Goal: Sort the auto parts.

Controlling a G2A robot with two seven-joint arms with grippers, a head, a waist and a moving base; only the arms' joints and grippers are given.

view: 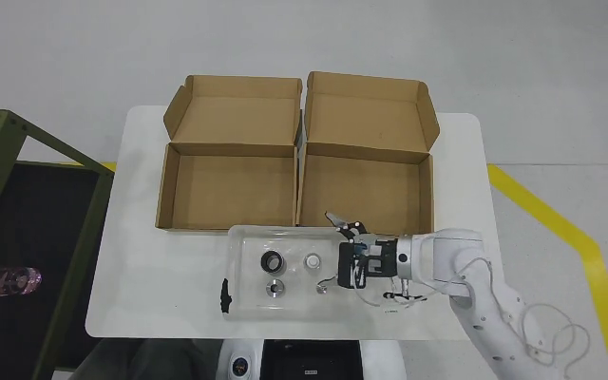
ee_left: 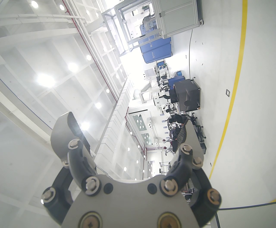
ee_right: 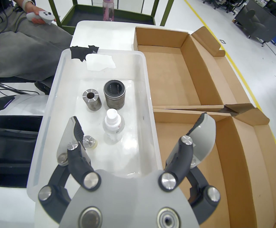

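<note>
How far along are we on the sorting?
Done: nothing yet. The cardboard box and its twin are empty. In hand: nothing. The right gripper hangs open over the clear bin, and the left gripper is open and empty. Left: all four pieces in the bin, the big cylinder, small cylinder, white bottle and small metal knob.

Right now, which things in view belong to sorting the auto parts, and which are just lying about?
Job: clear bin; inside it bearing, bushing, small metal stud, white bottle; cardboard box; second cardboard box; open right gripper over the bin.
Lying about: pink bottle; green cart; black tape on the bin's rim.
</note>
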